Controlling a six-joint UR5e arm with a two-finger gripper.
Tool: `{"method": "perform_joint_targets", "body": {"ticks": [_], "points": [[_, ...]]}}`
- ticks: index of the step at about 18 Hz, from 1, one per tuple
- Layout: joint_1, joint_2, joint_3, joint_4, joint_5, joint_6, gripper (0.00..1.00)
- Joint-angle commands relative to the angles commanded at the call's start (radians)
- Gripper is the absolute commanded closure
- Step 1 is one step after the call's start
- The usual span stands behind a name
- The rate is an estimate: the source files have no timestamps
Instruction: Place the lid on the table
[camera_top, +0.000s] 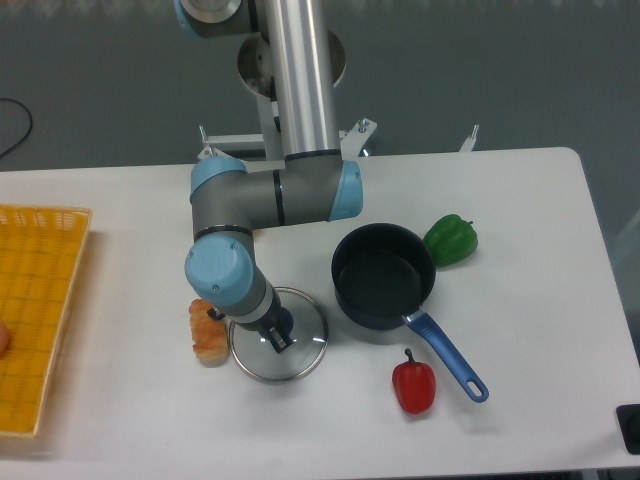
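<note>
The lid (285, 352), a clear glass disc with a silver rim and a dark blue knob, lies flat on the white table (520, 200), left of the pot. My gripper (279, 332) points down at the knob from directly above. The wrist hides most of the fingers, so I cannot make out whether they are closed on the knob or apart. The dark blue pot (383, 276) stands uncovered, and its long blue handle (447, 358) points toward the front right.
A bread roll (206, 331) lies just left of the lid, touching or almost touching its rim. A red pepper (414, 385) sits by the pot handle and a green pepper (451, 239) right of the pot. A yellow-orange mesh basket (35, 310) fills the left edge.
</note>
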Motion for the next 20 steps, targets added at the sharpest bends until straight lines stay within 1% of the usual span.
{"method": "perform_joint_targets", "body": {"ticks": [2, 3, 7, 9, 12, 13, 14, 16, 18, 20], "points": [[0.0, -0.003, 0.0, 0.0, 0.008, 0.0, 0.35], [-0.003, -0.005, 0.0, 0.0, 0.015, 0.0, 0.31], [-0.018, -0.018, -0.003, 0.029, 0.037, -0.002, 0.31], [-0.018, -0.015, -0.006, 0.031, 0.037, 0.003, 0.3], [-0.017, -0.008, -0.006, 0.029, 0.035, 0.009, 0.27], [-0.017, -0.005, -0.005, 0.031, 0.037, 0.009, 0.18], [-0.014, 0.0, -0.002, 0.029, 0.035, 0.012, 0.06], [-0.012, 0.011, 0.005, 0.026, 0.037, 0.012, 0.01], [-0.011, 0.018, -0.001, 0.025, 0.038, 0.011, 0.0], [-0.009, 0.024, 0.008, 0.026, 0.035, 0.006, 0.0]]}}
